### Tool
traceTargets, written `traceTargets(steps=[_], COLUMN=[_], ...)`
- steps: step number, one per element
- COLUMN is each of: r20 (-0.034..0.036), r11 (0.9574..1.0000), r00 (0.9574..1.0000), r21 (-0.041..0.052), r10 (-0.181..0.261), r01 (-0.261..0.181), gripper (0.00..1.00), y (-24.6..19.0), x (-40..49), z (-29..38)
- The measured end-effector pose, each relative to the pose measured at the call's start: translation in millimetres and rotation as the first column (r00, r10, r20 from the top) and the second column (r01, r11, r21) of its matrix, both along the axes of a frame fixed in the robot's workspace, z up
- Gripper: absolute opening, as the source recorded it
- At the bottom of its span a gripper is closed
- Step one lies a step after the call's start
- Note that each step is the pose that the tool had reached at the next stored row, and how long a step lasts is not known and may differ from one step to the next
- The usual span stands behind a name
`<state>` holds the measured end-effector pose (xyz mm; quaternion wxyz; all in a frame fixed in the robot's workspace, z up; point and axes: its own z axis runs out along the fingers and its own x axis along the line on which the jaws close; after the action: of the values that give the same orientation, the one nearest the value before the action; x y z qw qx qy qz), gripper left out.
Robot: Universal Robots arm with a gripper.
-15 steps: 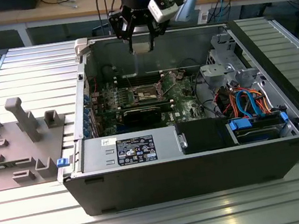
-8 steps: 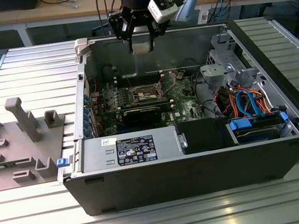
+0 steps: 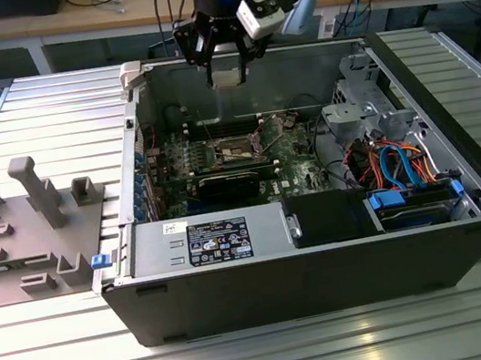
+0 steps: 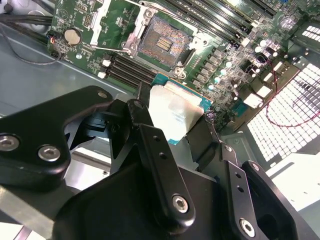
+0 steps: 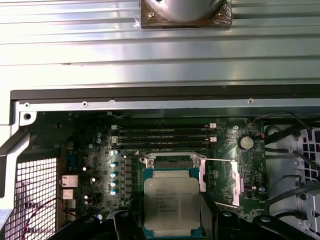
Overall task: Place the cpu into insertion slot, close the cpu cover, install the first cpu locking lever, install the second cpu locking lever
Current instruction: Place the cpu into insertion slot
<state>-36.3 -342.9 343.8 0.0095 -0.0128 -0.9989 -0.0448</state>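
Observation:
My gripper [image 3: 227, 73] hangs above the back of the open computer case [image 3: 329, 267], shut on the cpu [image 3: 228, 79]. The cpu [image 4: 175, 111] is a flat square chip with a silver-grey top, pinched between the two black fingers [image 4: 139, 116]. In the first wrist view the cpu [image 5: 172, 204] hides most of the insertion slot [image 5: 173, 162] below it. In the second wrist view the insertion slot [image 4: 161, 42] lies bare on the green board, well below the chip. The cpu cover [image 5: 221, 181] stands open beside the slot.
Memory slots [image 5: 165, 133] and a coin battery [image 5: 245, 142] flank the socket. Along the case's front wall are a power supply [image 3: 209, 241] and a drive bay with blue cables [image 3: 408, 184]. A grey fixture plate [image 3: 29, 238] lies on the table at the exterior view's left.

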Motion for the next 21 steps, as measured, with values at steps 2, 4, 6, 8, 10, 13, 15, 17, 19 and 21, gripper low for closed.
traceTargets(steps=[2, 4, 6, 8, 10, 13, 15, 17, 19, 21], r20=[0.0, 0.0001, 0.0, 0.0, 0.0, 0.0001, 0.0, 0.0001, 0.0, 0.0], r11=[1.0, 1.0, 1.0, 1.0, 1.0, 1.0, 1.0, 1.0, 1.0, 1.0], r00=[1.0, 1.0, 1.0, 1.0, 1.0, 1.0, 1.0, 1.0, 1.0, 1.0], r21=[0.0, 0.0001, 0.0, 0.0, 0.0, 0.0, 0.0, 0.0, 0.0, 0.0], r10=[0.0, 0.0, 0.0, 0.0, 0.0, 0.0, 0.0, 0.0, 0.0, 0.0], r01=[0.0, 0.0, 0.0, 0.0, 0.0, 0.0, 0.0, 0.0, 0.0, 0.0], gripper=[0.54, 0.54, 0.54, 0.54, 0.54, 0.54, 0.54, 0.54, 0.54, 0.54], y=[0.0, 0.0, 0.0, 0.0, 0.0, 0.0, 0.0, 0.0, 0.0, 0.0], x=[-0.2, -0.3, -0.5, -0.7, -0.8, -1.1, -1.3, -1.5, -1.7, -1.9], z=[-0.3, -0.6, -0.8, -1.1, -1.4, -1.7, -2.0, -2.3, -2.6, -2.8])
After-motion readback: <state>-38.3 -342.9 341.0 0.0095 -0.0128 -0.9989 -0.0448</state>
